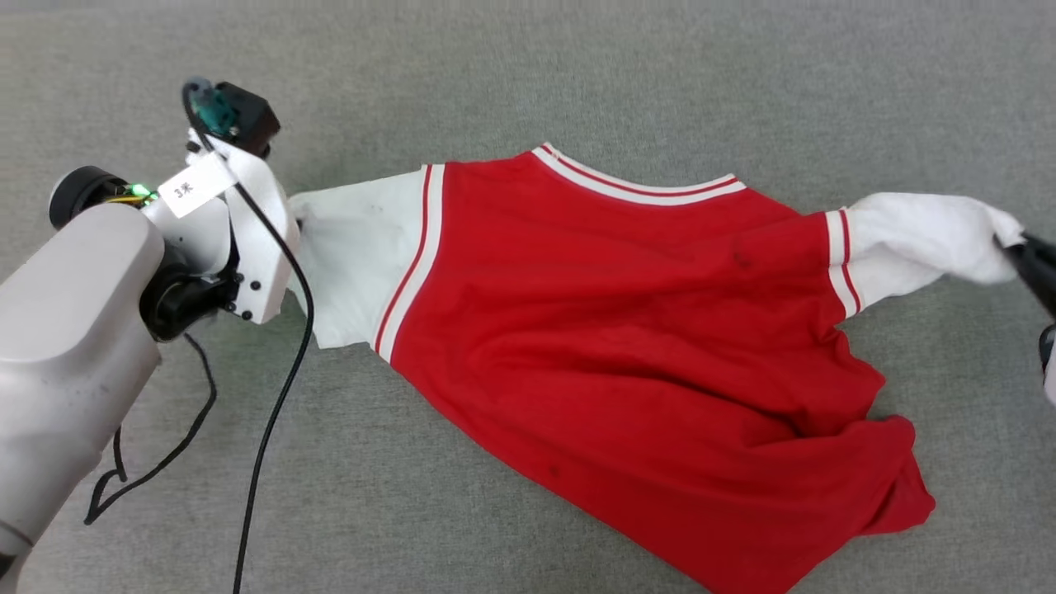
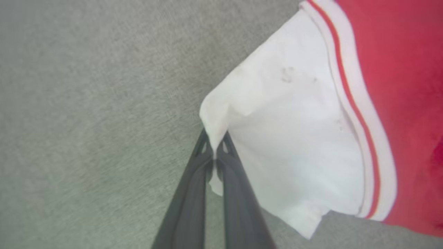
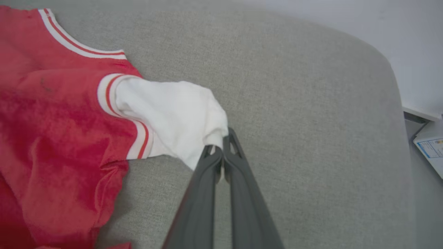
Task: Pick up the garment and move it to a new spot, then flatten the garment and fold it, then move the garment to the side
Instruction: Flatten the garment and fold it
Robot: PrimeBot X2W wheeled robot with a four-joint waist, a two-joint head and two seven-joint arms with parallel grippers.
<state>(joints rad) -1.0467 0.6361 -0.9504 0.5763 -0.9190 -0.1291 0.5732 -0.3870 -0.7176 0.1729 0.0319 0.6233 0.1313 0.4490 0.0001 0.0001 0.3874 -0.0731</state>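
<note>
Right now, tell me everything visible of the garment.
The garment is a soft red jersey with white short sleeves and red-white striped trim at collar and armholes. It lies stretched sideways on the grey fabric surface, plain red face up, collar away from the robot, its hem rumpled. The left pincer is shut on one sleeve tip, the right pincer on the other.

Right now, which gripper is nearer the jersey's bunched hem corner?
Right. The right gripper pinches the sleeve on the side of the bunched hem corner; the left gripper pinches the far sleeve.
</note>
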